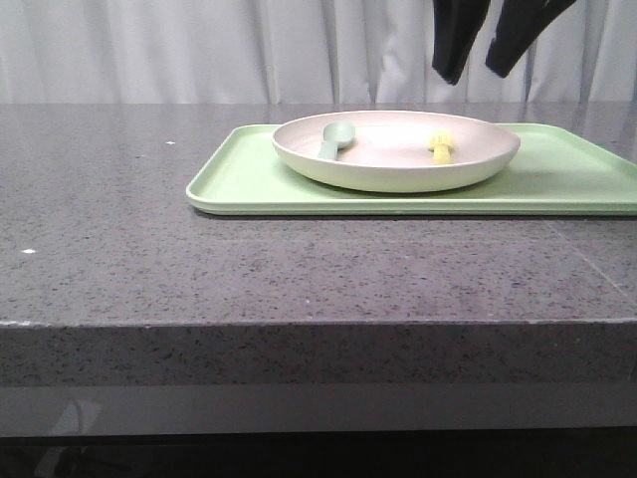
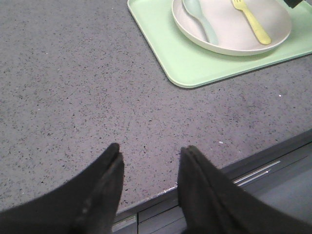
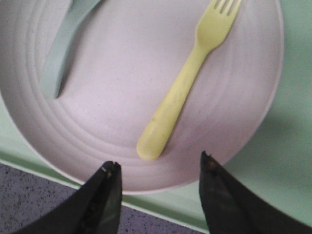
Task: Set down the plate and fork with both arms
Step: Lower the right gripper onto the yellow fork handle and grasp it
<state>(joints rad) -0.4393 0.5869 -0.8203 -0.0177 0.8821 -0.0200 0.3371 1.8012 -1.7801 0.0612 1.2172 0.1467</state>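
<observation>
With the right gripper (image 3: 158, 187) released above the plate (image 3: 122, 126), I judge the fork (image 3: 187, 80) light, stiff, slippery; grasp mid-handle.

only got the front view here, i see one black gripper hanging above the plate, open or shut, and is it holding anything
Observer: The right gripper is open and empty; its wrist view shows the fork lying flat in the plate below the gap.
Operator: where's the left one, can't find it
Observer: The left gripper is open and empty, over bare table near the edge, well away from the tray.
Operator: which way does the fork point
Observer: Its handle end lies nearest the right gripper, tines away.
</observation>
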